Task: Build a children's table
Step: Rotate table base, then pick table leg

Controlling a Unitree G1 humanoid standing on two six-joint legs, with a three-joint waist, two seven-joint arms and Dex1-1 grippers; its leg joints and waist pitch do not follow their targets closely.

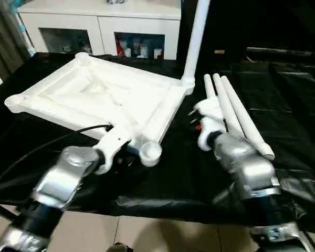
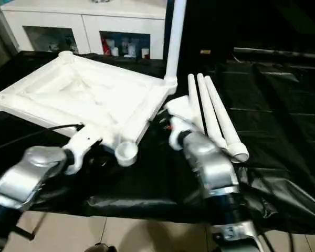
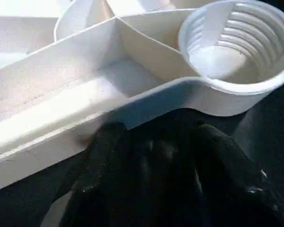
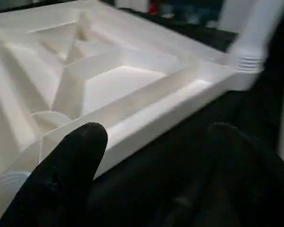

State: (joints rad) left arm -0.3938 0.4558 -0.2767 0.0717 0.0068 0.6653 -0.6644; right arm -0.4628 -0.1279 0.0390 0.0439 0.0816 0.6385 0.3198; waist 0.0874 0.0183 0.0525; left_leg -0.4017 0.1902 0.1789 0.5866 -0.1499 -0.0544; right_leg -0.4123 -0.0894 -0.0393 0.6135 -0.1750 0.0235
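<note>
The children's table top [image 1: 102, 94] lies upside down on the black cloth, ribbed underside up. One white leg [image 1: 197, 37] stands upright, screwed into its far right corner socket. Three loose legs [image 1: 236, 113] lie side by side to the right. The near corner socket [image 3: 236, 52] is empty. My left gripper [image 3: 156, 151] is open at the top's near rim, just left of that socket, fingertips on the cloth against the rim's outer wall. My right gripper [image 4: 156, 156] is open beside the top's right rim, between it and the loose legs, with nothing between its fingers [image 4: 75, 161].
A white cabinet [image 1: 100, 26] with glass-fronted shelves stands behind the work table. Black cloth [image 1: 289, 89] covers the table, wrinkled at the front edge, with tiled floor below. A black cable [image 1: 42, 147] runs along my left forearm.
</note>
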